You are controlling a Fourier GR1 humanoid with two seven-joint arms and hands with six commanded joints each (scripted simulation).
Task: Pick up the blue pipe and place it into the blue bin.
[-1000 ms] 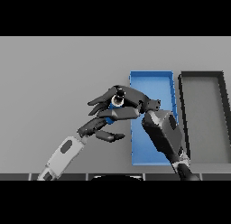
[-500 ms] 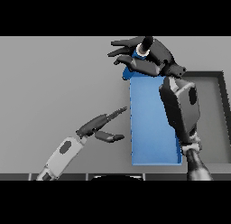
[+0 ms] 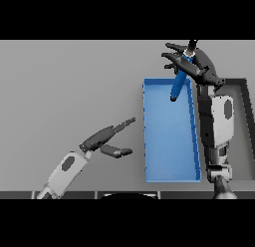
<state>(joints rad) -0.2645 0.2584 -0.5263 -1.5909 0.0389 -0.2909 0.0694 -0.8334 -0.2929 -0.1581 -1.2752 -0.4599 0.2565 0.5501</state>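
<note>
We see the right hand (image 3: 195,66) at about one o'clock in the view, above the far end of the blue bin (image 3: 149,136). Its fingers spread toward nine o'clock, and the blue pipe (image 3: 179,84) sits among them, its top end up between the fingers and thumb. The hand grips the pipe. The pipe hangs tilted, its lower end pointing toward seven o'clock and showing over the bin's far inner edge. The right forearm runs from the hand down toward five o'clock, along the bin's right wall.

Out from there, the bin lies lengthwise from twelve to six o'clock on the grey table (image 3: 64,91). At three o'clock from it, a dark bin (image 3: 247,91) shows partly behind the right arm.

We find the left hand (image 3: 107,140) at about seven o'clock, left of the bin and apart from it. Its fingers are straight and point toward two o'clock, the thumb juts toward three o'clock, and it holds nothing.
</note>
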